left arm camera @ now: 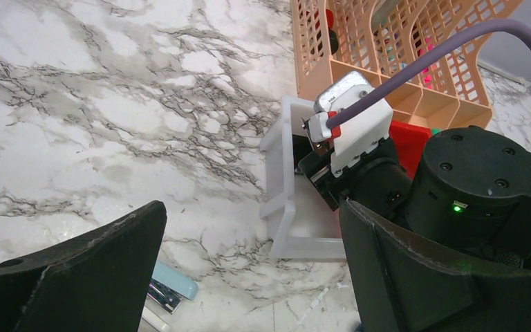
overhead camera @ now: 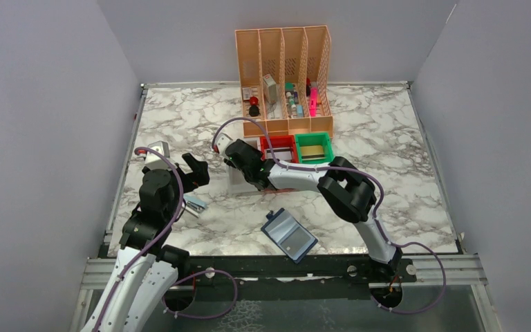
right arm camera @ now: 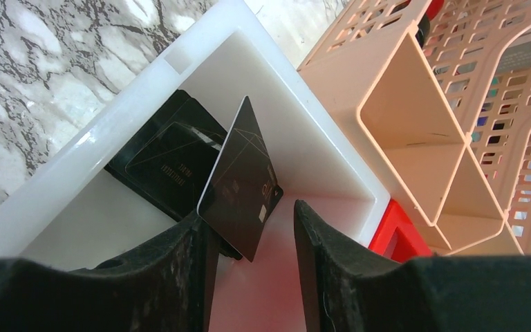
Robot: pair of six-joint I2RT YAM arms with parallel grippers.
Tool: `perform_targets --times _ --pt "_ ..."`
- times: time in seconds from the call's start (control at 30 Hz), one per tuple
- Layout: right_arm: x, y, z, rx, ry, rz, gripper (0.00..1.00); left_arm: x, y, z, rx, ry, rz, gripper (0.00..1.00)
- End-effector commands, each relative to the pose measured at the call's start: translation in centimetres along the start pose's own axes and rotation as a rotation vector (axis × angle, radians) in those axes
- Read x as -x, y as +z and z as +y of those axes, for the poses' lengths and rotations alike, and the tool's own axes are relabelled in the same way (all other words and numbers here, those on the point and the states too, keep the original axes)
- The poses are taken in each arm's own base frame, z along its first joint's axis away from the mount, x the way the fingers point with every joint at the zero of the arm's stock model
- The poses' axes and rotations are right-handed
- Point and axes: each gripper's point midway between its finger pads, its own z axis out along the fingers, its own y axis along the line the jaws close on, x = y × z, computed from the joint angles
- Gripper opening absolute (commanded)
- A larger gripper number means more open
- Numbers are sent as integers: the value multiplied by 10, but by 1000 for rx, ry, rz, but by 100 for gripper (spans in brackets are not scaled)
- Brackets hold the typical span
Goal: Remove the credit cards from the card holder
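The dark navy card holder (overhead camera: 289, 235) lies open on the marble near the front edge, a greyish pocket facing up, with no gripper near it. My right gripper (overhead camera: 238, 158) (right arm camera: 249, 214) reaches into the white bin (right arm camera: 200, 62), jaws apart. A black credit card (right arm camera: 238, 183) stands tilted between the fingers, leaning against the left finger (right arm camera: 180, 256) and clear of the right one. More black credit cards (right arm camera: 166, 162) lie flat on the bin floor. My left gripper (overhead camera: 197, 169) (left arm camera: 252, 207) hovers wide open left of the bin, holding nothing.
A tall orange slotted rack (overhead camera: 283, 69) stands at the back. A red bin (overhead camera: 280, 146) and a green bin (overhead camera: 313, 147) sit before it, beside the white bin (left arm camera: 283, 200). A pale blue stapler (overhead camera: 193, 205) (left arm camera: 173, 283) lies under my left gripper.
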Motion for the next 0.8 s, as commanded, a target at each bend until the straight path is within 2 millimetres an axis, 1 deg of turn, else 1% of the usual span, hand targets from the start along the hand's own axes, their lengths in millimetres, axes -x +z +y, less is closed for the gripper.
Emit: perform_targets --times 0.0,0.3,0.33,0.43,0.77 --pt "5 4 5 25 36 -8 49 5 -2 5 20 8 -21 99" --pt "12 -2 3 34 76 -34 56 3 -1 3 12 8 -15 99" --pt "14 -2 7 56 81 -43 57 3 -1 3 10 9 -14 99" --pt "16 -2 8 66 92 -46 59 3 -1 3 9 10 -12 99" --pt "26 -5 4 65 139 -67 64 2 0 3 8 11 -8 99"
